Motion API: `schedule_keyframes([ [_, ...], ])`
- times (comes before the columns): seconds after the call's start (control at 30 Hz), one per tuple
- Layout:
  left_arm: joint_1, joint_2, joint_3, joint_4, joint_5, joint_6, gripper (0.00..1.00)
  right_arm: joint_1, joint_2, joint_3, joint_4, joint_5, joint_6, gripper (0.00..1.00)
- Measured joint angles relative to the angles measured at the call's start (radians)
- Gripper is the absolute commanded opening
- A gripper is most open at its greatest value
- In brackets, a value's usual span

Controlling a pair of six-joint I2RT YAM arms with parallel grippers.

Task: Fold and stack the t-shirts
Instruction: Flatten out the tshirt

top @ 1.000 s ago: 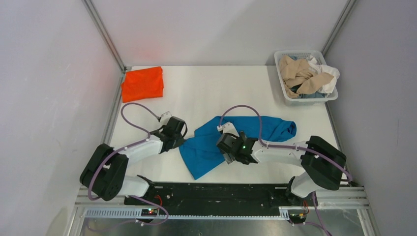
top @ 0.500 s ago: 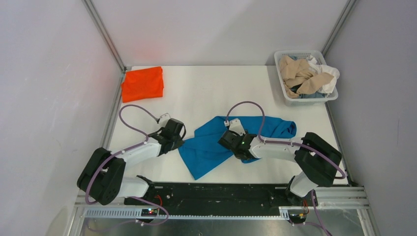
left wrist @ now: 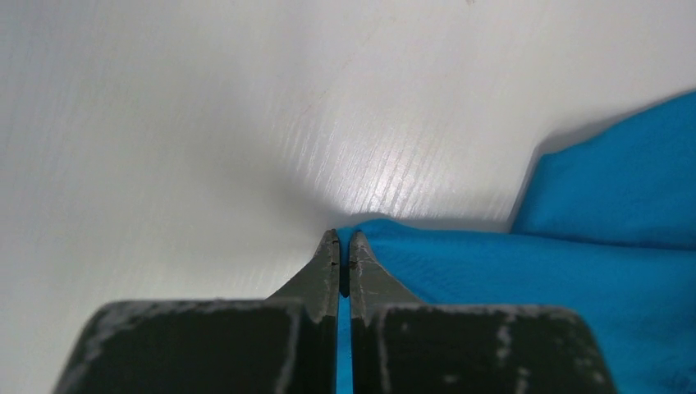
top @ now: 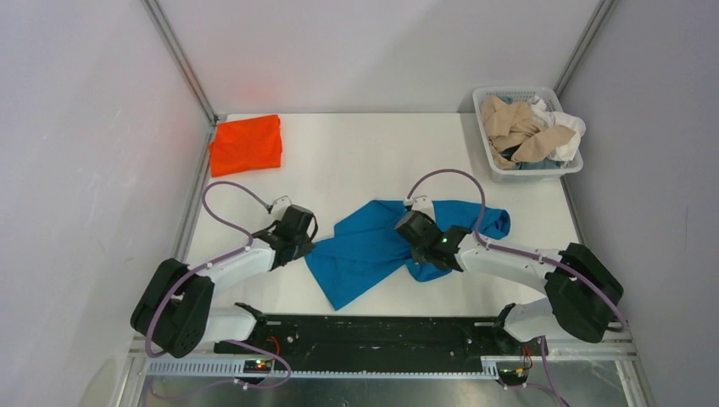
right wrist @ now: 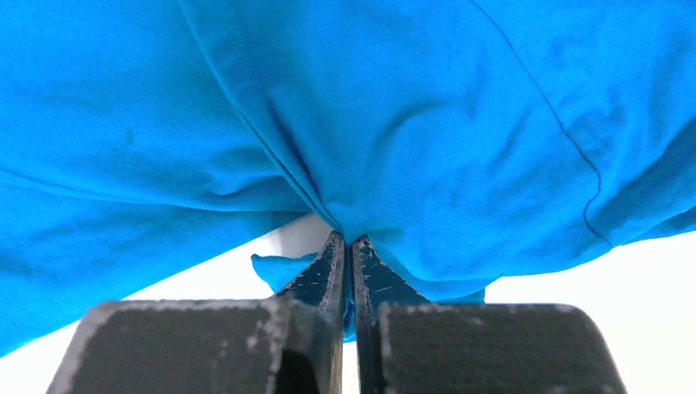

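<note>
Since the blue t-shirt (top: pixel 360 254), crumpled mid-frame on the tabletop (top: pixel 365 161), looks light and limp, corners suit gripping best: the left gripper (left wrist: pixel 343 240) is clamped on its left edge, the right gripper (right wrist: pixel 346 240) on a central fold.

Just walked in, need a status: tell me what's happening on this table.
Two arms are handling a blue t-shirt, crumpled mid-table. The left gripper pinches its edge; the right gripper is shut on a bunched fold near its middle. An orange t-shirt lies folded at the far left corner. A beige shirt and a white shirt sit in the basket, far right.
</note>
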Motion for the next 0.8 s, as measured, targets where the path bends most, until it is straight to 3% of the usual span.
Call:
schedule_keyframes([
  [0.3, 0.01, -0.041, -0.004, -0.01, -0.001, 0.01, 0.0, -0.18, -0.154, -0.119, 0.056, -0.181, -0.002, 0.0],
  [0.57, 0.057, -0.115, -0.018, -0.019, -0.012, 0.024, 0.0, -0.475, -0.425, -0.249, 0.09, -0.403, -0.031, 0.0],
  [0.8, 0.148, -0.125, -0.02, -0.033, -0.016, 0.034, 0.0, -0.713, -0.461, -0.333, 0.063, -0.532, -0.018, 0.0],
])
